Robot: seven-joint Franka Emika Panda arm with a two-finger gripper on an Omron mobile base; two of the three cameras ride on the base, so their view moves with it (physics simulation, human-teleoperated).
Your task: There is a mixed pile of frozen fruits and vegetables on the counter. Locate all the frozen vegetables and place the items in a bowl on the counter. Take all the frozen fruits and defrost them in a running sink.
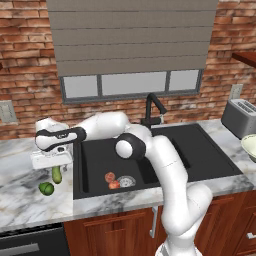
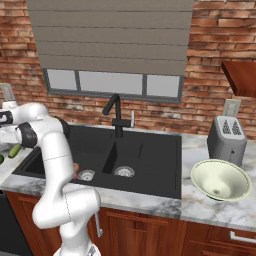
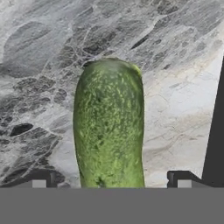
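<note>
A: Two dark fingertips point(image 3: 39, 180) stand wide apart at the bottom of the hand view, with the cucumber-like stick point(image 3: 109, 127) lying lengthwise between them on the counter point(image 3: 175, 65). Nothing gripped; the jaws straddle it and neither visibly touches it.

B: Why that alignment?

A: My reading is that the hand sits directly over the stick so the fingers can close across its narrow width rather than along its length. That suits a long item.

B: Where does the gripper point(image 1: 52, 161) sit in the left base view?

A: Low over the counter left of the sink point(image 1: 200, 150), just above the stick. The round green item point(image 1: 46, 188) lies nearby on the marble, apart from it, toward the counter's front edge.

B: And the fruits?

A: Both red-orange fruits point(image 1: 112, 181) rest in the left basin beside the drain point(image 1: 126, 181), touching or nearly so. The fruit part looks settled as far as placement goes. I cannot tell whether water runs from the faucet point(image 1: 152, 107).

B: Farthest point?

A: In the right base view, the cream bowl point(image 2: 220, 180) stands on the far right of the counter, in front of the toaster point(image 2: 227, 136), across the whole sink from the vegetables. It looks empty, so both vegetables remain to be carried across the sink.
</note>
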